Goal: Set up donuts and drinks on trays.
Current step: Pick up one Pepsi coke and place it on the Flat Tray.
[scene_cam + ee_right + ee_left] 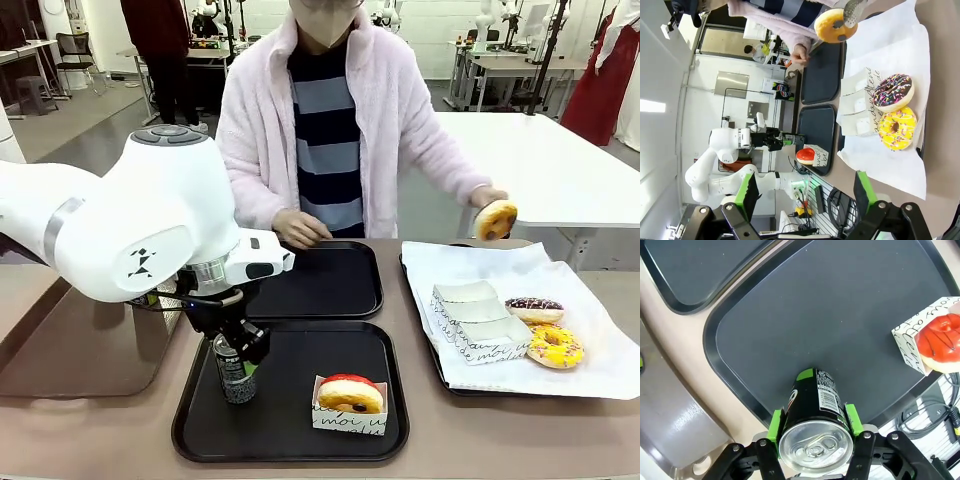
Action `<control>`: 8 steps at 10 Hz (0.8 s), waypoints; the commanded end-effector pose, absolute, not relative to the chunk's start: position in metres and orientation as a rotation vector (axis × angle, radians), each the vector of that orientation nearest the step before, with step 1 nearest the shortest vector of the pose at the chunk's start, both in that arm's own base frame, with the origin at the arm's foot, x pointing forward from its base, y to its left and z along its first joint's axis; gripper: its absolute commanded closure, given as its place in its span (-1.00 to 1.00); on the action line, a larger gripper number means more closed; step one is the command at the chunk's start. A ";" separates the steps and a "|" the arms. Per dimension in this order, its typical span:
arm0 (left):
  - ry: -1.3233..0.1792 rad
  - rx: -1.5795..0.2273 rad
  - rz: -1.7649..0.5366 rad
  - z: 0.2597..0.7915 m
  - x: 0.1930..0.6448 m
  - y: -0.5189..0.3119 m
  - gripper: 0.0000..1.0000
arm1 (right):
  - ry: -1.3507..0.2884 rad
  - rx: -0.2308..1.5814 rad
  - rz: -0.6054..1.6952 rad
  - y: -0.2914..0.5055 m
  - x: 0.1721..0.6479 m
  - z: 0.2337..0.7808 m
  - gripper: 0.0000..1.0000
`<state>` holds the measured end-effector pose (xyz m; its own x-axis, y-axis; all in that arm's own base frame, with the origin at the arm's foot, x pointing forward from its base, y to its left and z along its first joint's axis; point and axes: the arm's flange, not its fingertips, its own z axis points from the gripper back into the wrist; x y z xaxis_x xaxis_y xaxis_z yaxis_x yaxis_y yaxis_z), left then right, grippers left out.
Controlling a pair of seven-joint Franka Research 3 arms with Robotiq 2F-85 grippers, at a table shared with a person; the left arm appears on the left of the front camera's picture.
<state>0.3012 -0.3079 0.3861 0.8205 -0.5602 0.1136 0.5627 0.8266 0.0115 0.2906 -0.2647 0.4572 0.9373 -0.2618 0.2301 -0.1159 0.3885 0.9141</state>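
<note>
Black can [236,372] upright at the left of the near tray [290,452], left gripper [813,422] clenched on it; right gripper [805,192] spread, empty. You risk toppling it toward that tray's sleeved donut [350,397] if release drags it sideways.

- Right gripper [806,190], green pads spread wide apart
- Chocolate-sprinkled donut [892,92] just beside yellow donut [896,128] on white paper [900,45]
- Glazed donut [832,26] held in the air
</note>
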 end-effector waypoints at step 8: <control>-0.093 -0.029 -0.577 0.384 0.309 -0.309 -1.00 | -0.375 1.177 -0.094 -0.265 0.291 0.456 -1.00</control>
